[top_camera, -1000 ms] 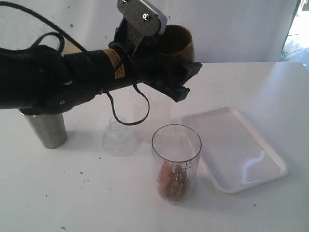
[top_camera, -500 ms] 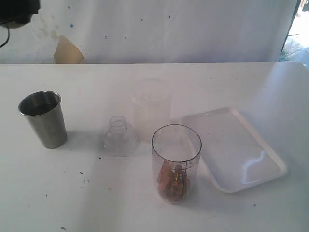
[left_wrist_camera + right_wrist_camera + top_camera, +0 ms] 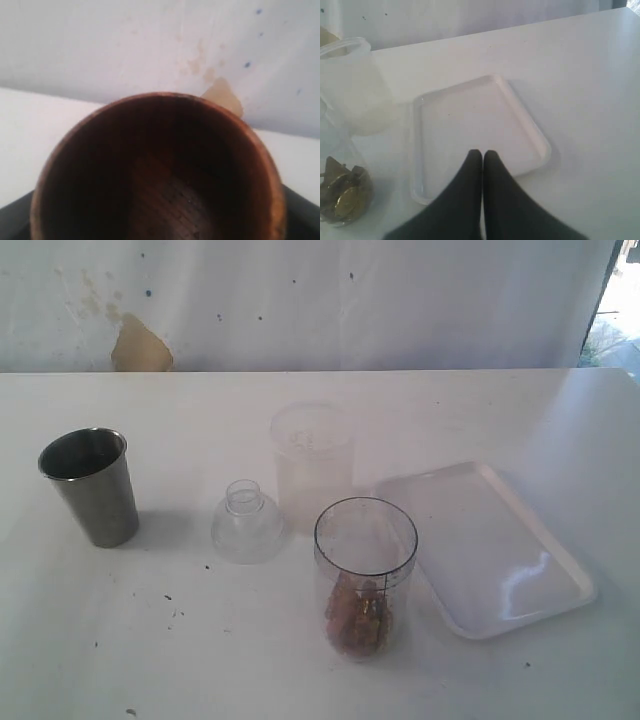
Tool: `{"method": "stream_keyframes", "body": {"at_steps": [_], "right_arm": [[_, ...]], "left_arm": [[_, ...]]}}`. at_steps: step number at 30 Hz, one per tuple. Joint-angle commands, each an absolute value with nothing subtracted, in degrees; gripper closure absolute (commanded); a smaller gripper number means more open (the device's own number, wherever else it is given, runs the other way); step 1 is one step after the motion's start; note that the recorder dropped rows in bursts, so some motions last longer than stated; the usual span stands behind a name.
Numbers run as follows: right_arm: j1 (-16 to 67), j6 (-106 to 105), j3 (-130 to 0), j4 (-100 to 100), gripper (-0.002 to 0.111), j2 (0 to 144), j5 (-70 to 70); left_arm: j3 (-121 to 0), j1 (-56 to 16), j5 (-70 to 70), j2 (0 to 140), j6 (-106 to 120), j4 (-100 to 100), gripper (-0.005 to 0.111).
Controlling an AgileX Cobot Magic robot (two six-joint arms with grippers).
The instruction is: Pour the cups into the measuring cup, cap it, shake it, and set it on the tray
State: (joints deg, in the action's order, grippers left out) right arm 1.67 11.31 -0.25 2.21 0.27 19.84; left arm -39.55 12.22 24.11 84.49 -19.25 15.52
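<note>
Wooden cup [image 3: 160,170], clamped in left tool [image 3: 157,220], has left the exterior view; right tool [image 3: 482,155] together.

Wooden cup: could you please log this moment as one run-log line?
left tool: holds wooden cup, looks empty | right tool: shut, pointing toward tray | measuring cup: uncapped, brown pieces inside | steel tumbler: upright

— What is shown of the right gripper [image 3: 482,152]?

— Two fingers [image 3: 460,195] are seen, matte black and smooth. They are broad at the base and tapered to rounded tips, with only a thin dark seam left between them.

— And of the left arm?

— Only a black casing [image 3: 12,222] is made out (two flat, dark corners, blurred). Nothing finer can be told.
</note>
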Motion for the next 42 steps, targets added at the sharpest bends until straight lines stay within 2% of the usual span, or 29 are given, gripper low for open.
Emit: {"method": "stream_keyframes", "body": {"at_steps": [1, 12, 19, 24, 30, 31, 33, 35, 37, 38, 41, 42], "right_arm": [[1.19, 11.32, 0.00, 1.87, 0.108, 0.00, 19.71], [1.19, 11.32, 0.00, 1.87, 0.108, 0.00, 19.71], [1.19, 11.32, 0.00, 1.87, 0.108, 0.00, 19.71], [1.19, 11.32, 0.00, 1.87, 0.108, 0.00, 19.71], [1.19, 11.32, 0.00, 1.87, 0.108, 0.00, 19.71], [1.19, 11.32, 0.00, 1.87, 0.108, 0.00, 19.71], [1.19, 11.32, 0.00, 1.87, 0.108, 0.00, 19.71], [1.19, 11.32, 0.00, 1.87, 0.108, 0.00, 19.71], [1.19, 11.32, 0.00, 1.87, 0.108, 0.00, 19.71], [1.19, 11.32, 0.00, 1.87, 0.108, 0.00, 19.71], [1.19, 11.32, 0.00, 1.87, 0.108, 0.00, 19.71], [1.19, 11.32, 0.00, 1.87, 0.108, 0.00, 19.71]], "left_arm": [[-37.46, 13.51, 29.45, 90.85, -19.46, 15.89, 0.107], [-37.35, 13.51, 36.62, 105.47, -15.13, 16.78, 0.107], [-37.35, 13.51, 43.45, 114.95, -3.09, 17.49, 0.107], [-37.35, 13.51, 52.79, 117.41, -5.49, 26.60, 0.107], [-37.35, 13.51, 49.65, 117.41, -6.25, 26.31, 0.105], [-37.35, 13.51, 49.65, 117.41, -6.25, 26.76, 0.102], [-37.35, 13.51, 49.65, 117.41, -6.25, 27.70, 0.090], [-37.35, 13.51, 49.87, 117.41, -6.25, 27.68, 0.071], [-37.35, 13.51, 50.11, 117.41, -6.15, 27.52, 0.049], [-37.35, 13.51, 50.52, 117.41, -6.15, 26.45, 0.033], [-37.35, 13.51, 50.86, 117.03, -6.30, 24.68, 0.001], [-37.35, 13.51, 50.47, 116.64, -6.45, 24.90, 0.002]]}}
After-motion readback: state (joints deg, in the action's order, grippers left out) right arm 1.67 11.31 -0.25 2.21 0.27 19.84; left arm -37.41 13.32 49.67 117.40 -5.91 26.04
